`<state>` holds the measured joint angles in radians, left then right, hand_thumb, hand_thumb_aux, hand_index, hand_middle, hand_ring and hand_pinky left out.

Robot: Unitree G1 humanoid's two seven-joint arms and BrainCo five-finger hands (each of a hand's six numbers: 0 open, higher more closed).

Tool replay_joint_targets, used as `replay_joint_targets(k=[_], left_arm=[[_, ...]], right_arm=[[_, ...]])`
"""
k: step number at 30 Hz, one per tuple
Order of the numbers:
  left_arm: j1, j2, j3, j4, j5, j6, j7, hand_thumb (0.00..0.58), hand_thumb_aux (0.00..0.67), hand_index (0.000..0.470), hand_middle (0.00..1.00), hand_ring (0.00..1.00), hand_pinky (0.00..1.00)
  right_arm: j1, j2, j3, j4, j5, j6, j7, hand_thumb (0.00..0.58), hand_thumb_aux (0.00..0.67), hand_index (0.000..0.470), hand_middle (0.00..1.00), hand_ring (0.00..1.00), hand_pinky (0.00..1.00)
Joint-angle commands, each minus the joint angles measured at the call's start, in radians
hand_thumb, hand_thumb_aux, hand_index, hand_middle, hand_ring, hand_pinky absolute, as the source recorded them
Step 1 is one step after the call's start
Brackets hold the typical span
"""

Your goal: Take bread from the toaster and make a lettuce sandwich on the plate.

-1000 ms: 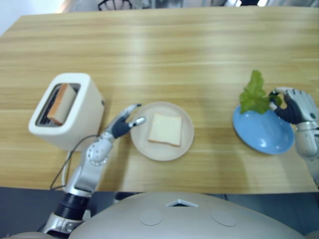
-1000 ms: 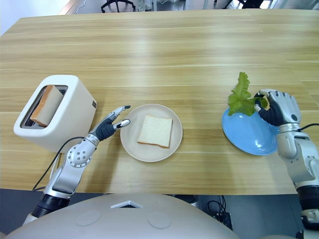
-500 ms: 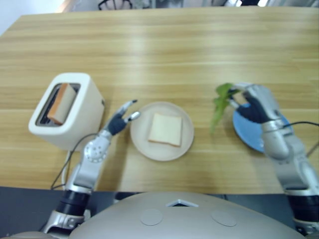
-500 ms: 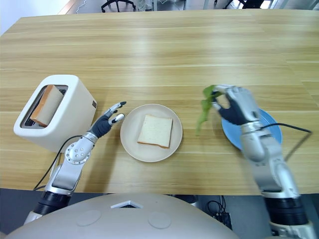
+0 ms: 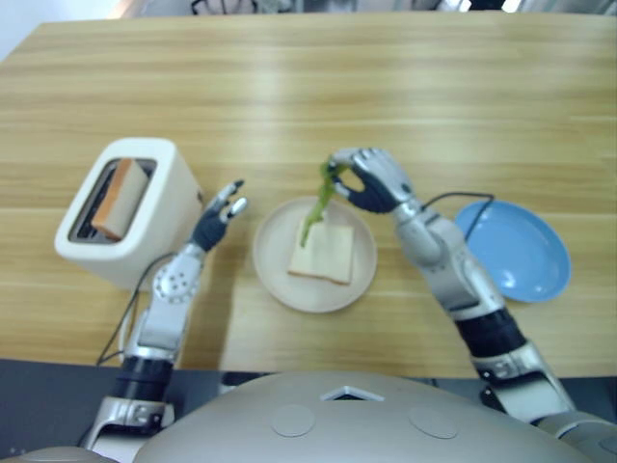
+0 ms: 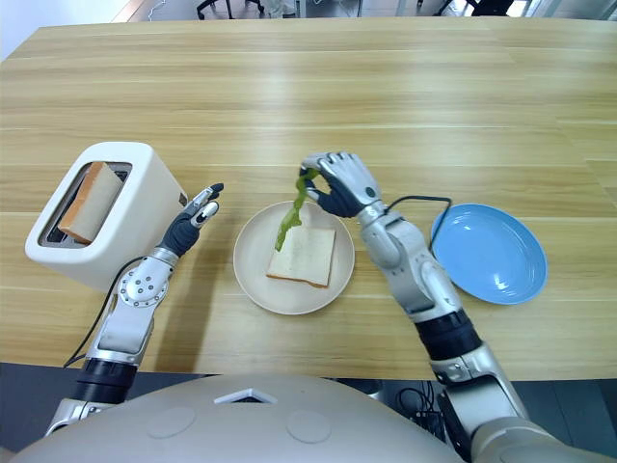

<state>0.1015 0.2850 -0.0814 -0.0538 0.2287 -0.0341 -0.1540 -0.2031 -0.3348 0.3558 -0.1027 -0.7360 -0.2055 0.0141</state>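
A green lettuce leaf [image 6: 291, 214] hangs from my right hand [image 6: 339, 184], whose fingers are shut on its top end; the leaf dangles just above a white bread slice [image 6: 302, 256] lying on the beige plate [image 6: 253, 280]. The white toaster [image 6: 125, 224] stands at the left with a browned slice of bread [image 6: 82, 202] in its slot. Between the toaster and the plate my left hand [image 6: 192, 217] is raised with fingers spread and holds nothing.
A blue plate [image 6: 492, 255] lies bare to the right of my right forearm. A black cable [image 6: 416, 201] loops out from that forearm above the table. The toaster's cord [image 6: 92, 333] runs off the front edge. The far half of the wooden table [image 6: 308, 87] is open.
My right hand has carried the lettuce leftwards from the blue plate to above the bread on the beige plate. My left hand has drawn back from the plate's rim towards the toaster.
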Motion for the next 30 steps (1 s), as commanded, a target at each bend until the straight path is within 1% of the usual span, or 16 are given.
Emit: replay_joint_targets(k=[1,6,12,17,23,24,25,26,27,28,30], left_arm=[[0.001,-0.007,-0.006,0.024,-0.001,-0.005,0.005,0.000,0.000,0.000,0.00,0.00,0.00],[0.002,-0.010,-0.012,0.031,0.001,-0.009,0.006,0.000,0.000,0.000,0.00,0.00,0.00],[0.001,-0.010,-0.026,0.040,0.015,-0.011,0.008,0.000,0.000,0.000,0.00,0.00,0.00],[0.006,-0.005,-0.040,0.038,0.022,-0.009,0.008,0.000,0.000,0.000,0.00,0.00,0.00],[0.008,0.000,-0.046,0.034,0.021,-0.006,0.005,0.000,0.000,0.000,0.00,0.00,0.00],[0.008,0.001,-0.046,0.033,0.020,-0.006,0.005,0.000,0.000,0.000,0.00,0.00,0.00],[0.008,0.001,-0.046,0.034,0.020,-0.006,0.004,0.000,0.000,0.000,0.00,0.00,0.00],[0.008,0.001,-0.046,0.034,0.020,-0.006,0.003,0.000,0.000,0.000,0.00,0.00,0.00],[0.008,0.001,-0.047,0.034,0.020,-0.005,0.003,0.000,0.000,0.000,0.00,0.00,0.00],[0.007,0.003,-0.047,0.034,0.019,-0.006,0.001,0.000,0.000,0.000,0.00,0.00,0.00],[0.006,0.004,-0.046,0.035,0.018,-0.007,-0.001,0.000,0.000,0.000,0.00,0.00,0.00]], right_arm=[[0.004,0.005,0.034,0.087,-0.017,-0.014,-0.007,0.580,0.670,0.460,1.00,1.00,1.00],[0.052,-0.007,0.055,0.169,-0.007,-0.047,-0.031,0.580,0.670,0.460,1.00,1.00,1.00],[0.116,-0.039,0.046,0.251,0.008,-0.088,-0.048,0.580,0.670,0.460,1.00,1.00,1.00],[0.164,-0.092,0.014,0.268,0.020,-0.098,-0.056,0.580,0.670,0.460,1.00,1.00,1.00],[0.224,-0.152,-0.013,0.227,0.028,-0.087,-0.041,0.580,0.670,0.460,1.00,1.00,1.00],[0.228,-0.160,-0.011,0.223,0.021,-0.081,-0.037,0.580,0.670,0.460,0.84,0.84,0.84],[0.235,-0.165,-0.013,0.218,0.018,-0.076,-0.038,0.570,0.581,0.399,0.00,0.00,0.00],[0.241,-0.169,-0.016,0.210,0.020,-0.071,-0.036,0.456,0.360,0.247,0.00,0.00,0.00],[0.246,-0.172,-0.019,0.204,0.023,-0.067,-0.035,0.456,0.360,0.247,0.00,0.00,0.00],[0.254,-0.175,-0.023,0.189,0.030,-0.063,-0.030,0.000,0.000,0.000,0.00,0.00,0.00],[0.271,-0.181,-0.037,0.154,0.055,-0.060,-0.013,0.000,0.000,0.000,0.00,0.00,0.00]])
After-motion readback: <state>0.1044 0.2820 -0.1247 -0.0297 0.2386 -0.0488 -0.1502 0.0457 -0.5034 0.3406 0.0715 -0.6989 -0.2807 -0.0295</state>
